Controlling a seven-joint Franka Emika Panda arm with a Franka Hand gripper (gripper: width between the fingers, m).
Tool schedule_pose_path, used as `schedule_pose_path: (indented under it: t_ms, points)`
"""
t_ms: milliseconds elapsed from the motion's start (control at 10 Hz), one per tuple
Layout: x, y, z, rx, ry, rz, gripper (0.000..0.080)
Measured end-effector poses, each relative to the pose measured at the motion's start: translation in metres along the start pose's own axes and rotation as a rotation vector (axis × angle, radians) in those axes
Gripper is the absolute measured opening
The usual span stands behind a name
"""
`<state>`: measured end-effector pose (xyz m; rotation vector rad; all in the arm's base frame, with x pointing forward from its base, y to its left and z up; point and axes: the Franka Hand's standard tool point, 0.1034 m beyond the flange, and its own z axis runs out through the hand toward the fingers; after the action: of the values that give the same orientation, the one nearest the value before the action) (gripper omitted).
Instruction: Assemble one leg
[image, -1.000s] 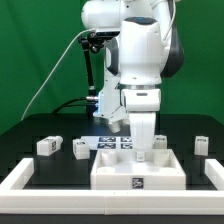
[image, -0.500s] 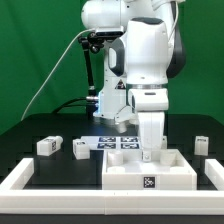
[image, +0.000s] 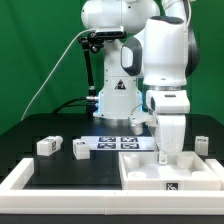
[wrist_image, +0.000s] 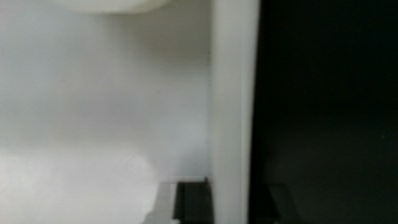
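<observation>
Square part (image: 145, 176) now nearer lone leg (image: 201, 144)

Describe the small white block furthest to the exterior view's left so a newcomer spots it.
Find the black table, then the marker board on it. Two small white blocks lie to the exterior view's left of it; the wanted block is the outer one, not the neighbour beside the board.

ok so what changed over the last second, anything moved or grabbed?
The gripper, low inside the large flat white square plastic part with raised rim, travelled toward the exterior view's right, and the part slid that way with it; whether it clamps the part I cannot tell. The two small white plastic block legs on the exterior view's left and the marker board stayed put.
</observation>
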<state>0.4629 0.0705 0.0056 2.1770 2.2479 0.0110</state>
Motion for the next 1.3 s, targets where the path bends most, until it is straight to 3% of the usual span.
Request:
schedule_pose_path:
  t_ms: [500, 900, 1300]
  points:
    - [0.008, 0.013, 0.0, -0.003, 0.003, 0.033, 0.0057]
    - [0.009, 0.02, 0.0, 0.023, -0.013, 0.077, 0.0058]
    - [0.008, 0.021, 0.0, 0.026, -0.016, 0.076, 0.0065]
